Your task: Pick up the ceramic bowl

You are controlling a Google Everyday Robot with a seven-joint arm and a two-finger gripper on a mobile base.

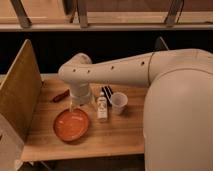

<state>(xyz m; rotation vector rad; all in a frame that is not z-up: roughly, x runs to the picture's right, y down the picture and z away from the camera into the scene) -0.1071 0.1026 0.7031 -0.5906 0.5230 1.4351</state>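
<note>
The ceramic bowl [71, 124] is a wide, shallow, orange-red dish with a darker rim. It lies on the wooden table [105, 140] at the front left. My white arm reaches in from the right and bends down over the table. The gripper [76, 104] hangs below the white wrist, well above the table.
A small white bottle [102, 107] stands right of the bowl. A white cup [119, 102] stands beside it. A dark flat object [107, 92] lies behind them. A red item [61, 95] lies at the back left. A tan divider panel [19, 92] bounds the table's left side.
</note>
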